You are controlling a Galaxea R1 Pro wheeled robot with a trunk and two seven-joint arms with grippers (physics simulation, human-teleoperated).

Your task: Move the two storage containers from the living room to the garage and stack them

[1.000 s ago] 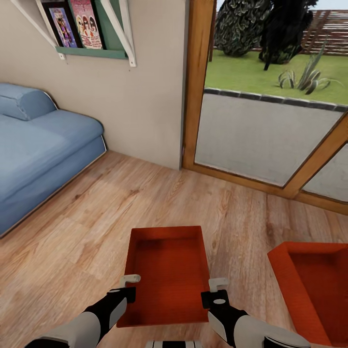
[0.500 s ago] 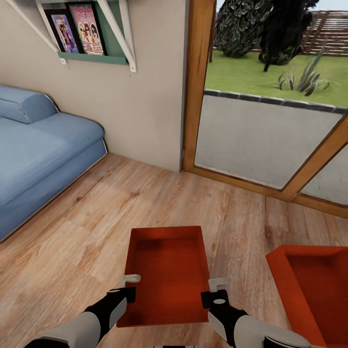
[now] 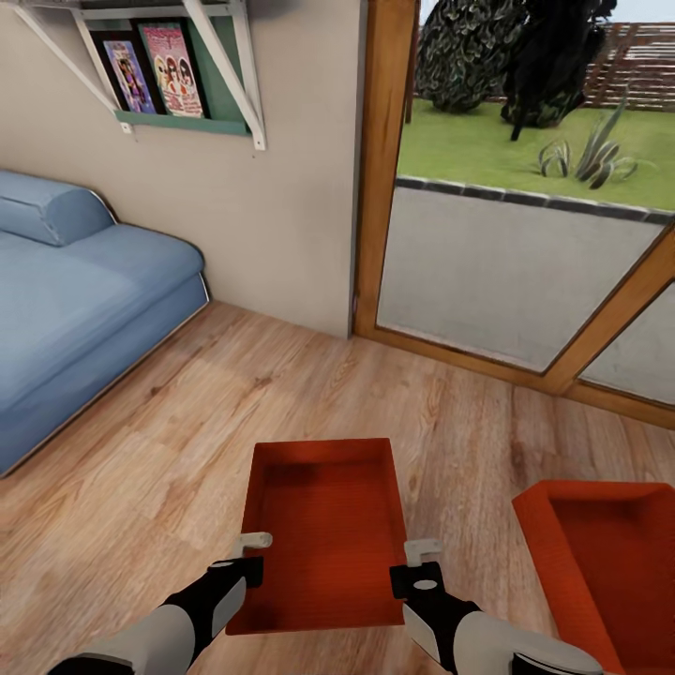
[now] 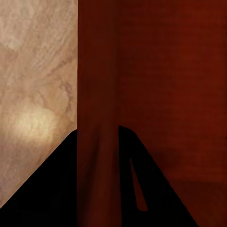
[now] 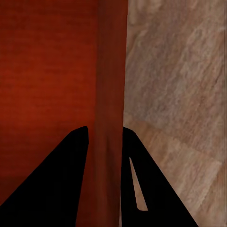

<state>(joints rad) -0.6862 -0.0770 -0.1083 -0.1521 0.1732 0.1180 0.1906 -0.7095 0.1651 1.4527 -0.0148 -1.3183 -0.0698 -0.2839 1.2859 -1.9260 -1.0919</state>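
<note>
We hold one bin at six o'clock, left claw and right claw clamped on its side walls; next, we carry it garage-ward. The other bin sits at four o'clock.

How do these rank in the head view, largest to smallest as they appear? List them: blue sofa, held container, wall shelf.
1. Blue sofa, cut off by the frame edge.
2. Held container, though it sits nearest the camera, so its rank is unsure.
3. Wall shelf, farthest away and also partly cropped.
</note>
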